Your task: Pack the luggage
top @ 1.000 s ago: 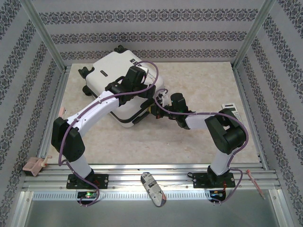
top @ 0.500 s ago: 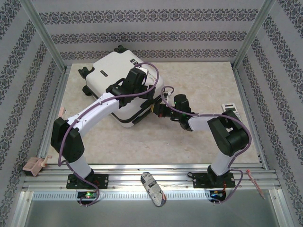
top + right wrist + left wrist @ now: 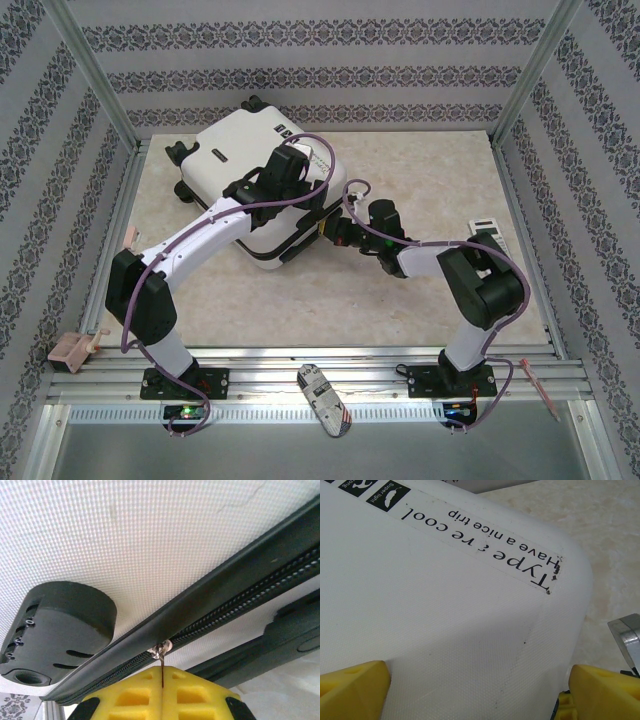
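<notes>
— Yellow foam first: the right claw (image 3: 162,675) has its pads pressed together, and a thin dark tab of the zipper pull (image 3: 161,652) looks pinched in the seam between them.

— We agree. The left claw (image 3: 479,685) is spread wide over a rounded corner of the lid and holds nothing. Whether its pads (image 3: 352,687) touch the shell, we cannot tell.

— Outward from the pull, we see the black zipper band (image 3: 240,597) running along the side wall, with the combination lock (image 3: 55,625) just beside it.

— And the luggage (image 3: 245,165) lies flat and shut, lid up, on the far-left part of the table (image 3: 430,180).

— How do we expect it to handle?

— We judge the shell stiff and smooth, so pads would likely slide on the bare lid, and the case looks too broad for either claw to span. The pull tab is small and thin, and that is where we would take hold for zipping. We would steady the case by pressing on the lid, not by gripping it.

— Which way does it point?

— From above the outline is close to square, so this is our judgement: the long axis runs diagonally, far-left to near-right. The wheels (image 3: 182,152) sit at the far-left end. The side the right claw works on faces near-right, toward that arm.
</notes>
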